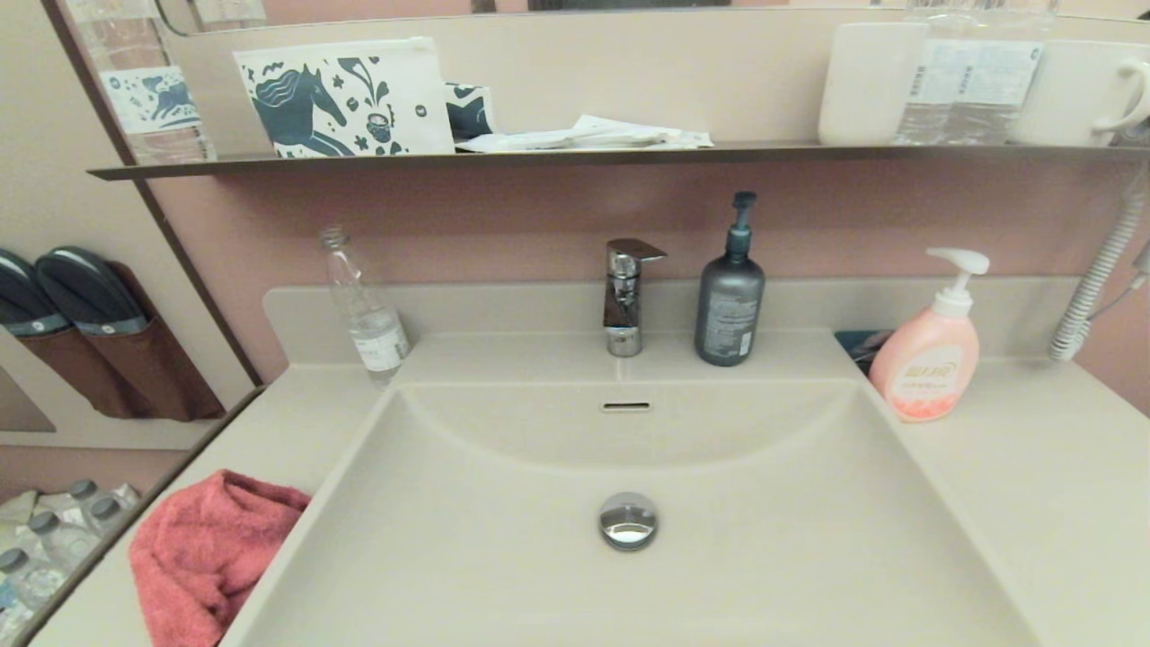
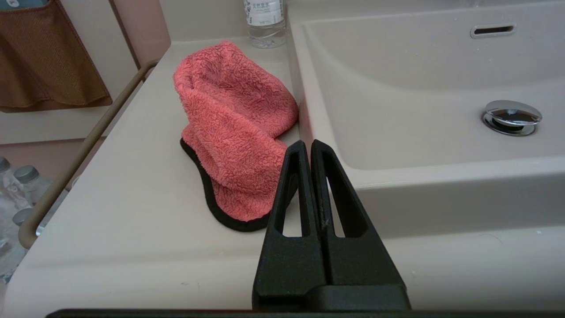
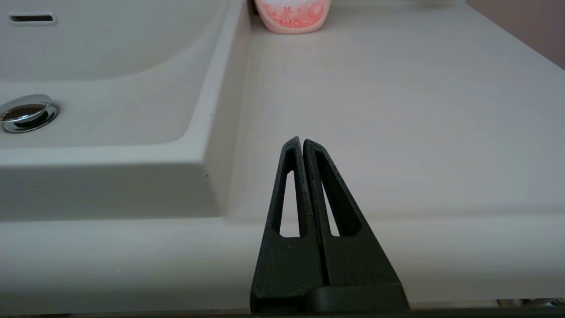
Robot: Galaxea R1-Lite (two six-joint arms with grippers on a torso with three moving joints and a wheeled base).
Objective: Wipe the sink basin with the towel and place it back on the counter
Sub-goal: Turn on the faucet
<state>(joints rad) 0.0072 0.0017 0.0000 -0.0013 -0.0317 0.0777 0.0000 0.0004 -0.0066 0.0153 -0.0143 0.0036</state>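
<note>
The coral-pink towel [image 1: 211, 557] [image 2: 231, 128] lies bunched on the counter [image 1: 1033, 467] at the sink's left, its black trim showing at the near edge. The beige sink basin [image 1: 503, 539] [image 2: 419, 88] [image 3: 110, 66] holds only its chrome drain plug [image 1: 628, 520] [image 2: 511, 116] [image 3: 26, 112] and overflow slot [image 1: 626, 406]. My left gripper [image 2: 307, 143] is shut and holds nothing, hovering just short of the towel near the basin's front left corner. My right gripper [image 3: 302, 142] is shut and holds nothing, over the counter right of the basin. Neither arm shows in the head view.
A chrome tap [image 1: 626, 296] and a dark pump bottle [image 1: 729, 296] stand behind the basin. A pink soap dispenser [image 1: 927, 355] [image 3: 292, 15] is at the back right, a clear water bottle [image 1: 364, 310] [image 2: 265, 22] at the back left. A shelf [image 1: 575, 155] hangs above.
</note>
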